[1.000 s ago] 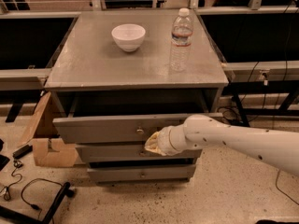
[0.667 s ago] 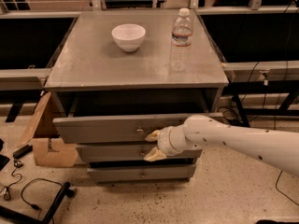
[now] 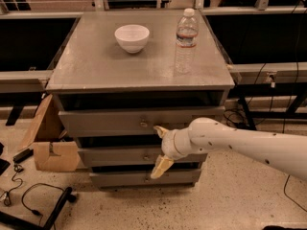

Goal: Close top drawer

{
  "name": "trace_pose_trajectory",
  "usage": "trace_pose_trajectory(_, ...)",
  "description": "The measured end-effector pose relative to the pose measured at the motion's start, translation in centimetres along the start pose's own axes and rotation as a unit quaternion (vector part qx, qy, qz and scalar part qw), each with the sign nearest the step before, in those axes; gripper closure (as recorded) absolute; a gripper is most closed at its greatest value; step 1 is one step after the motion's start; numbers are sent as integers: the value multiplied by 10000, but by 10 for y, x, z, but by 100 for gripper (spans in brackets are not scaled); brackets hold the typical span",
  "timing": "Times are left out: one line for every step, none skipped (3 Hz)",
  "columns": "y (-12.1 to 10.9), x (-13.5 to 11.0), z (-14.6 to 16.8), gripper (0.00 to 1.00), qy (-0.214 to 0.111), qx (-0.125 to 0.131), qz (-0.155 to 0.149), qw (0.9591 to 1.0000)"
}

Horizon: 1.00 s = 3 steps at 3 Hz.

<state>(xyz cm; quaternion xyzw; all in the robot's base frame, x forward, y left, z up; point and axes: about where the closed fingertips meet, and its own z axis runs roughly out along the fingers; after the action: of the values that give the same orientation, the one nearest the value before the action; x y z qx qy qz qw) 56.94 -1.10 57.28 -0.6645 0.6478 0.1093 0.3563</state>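
Note:
The top drawer (image 3: pixel 105 121) of the grey cabinet stands pulled out a little, its flat front with a small brass knob (image 3: pixel 143 124) forward of the cabinet frame. My gripper (image 3: pixel 159 150) is at the end of the white arm coming from the right. It is open, with one tan finger (image 3: pixel 160 131) up beside the knob against the drawer front and the other finger (image 3: pixel 161 167) pointing down over the lower drawers. It holds nothing.
A white bowl (image 3: pixel 132 37) and a clear water bottle (image 3: pixel 186 40) stand on the cabinet top (image 3: pixel 96 66). Two more grey drawer fronts (image 3: pixel 115 156) sit below. A cardboard box (image 3: pixel 53 150) and cables (image 3: pixel 29 200) lie on the floor at left.
The fingers have spread apart, the upper one rising beside the knob and the lower one dropping. The drawer front looks slightly further in.

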Motion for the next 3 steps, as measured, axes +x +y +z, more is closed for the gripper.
trace_pose_trajectory(1, 0, 0, 16, 4, -4, -6, 10000)
trace_pose_trajectory(20, -4, -17, 39, 189, -81, -83, 9998)
trace_pose_trajectory(61, -11, -54, 63, 658, -330, -345, 9967)
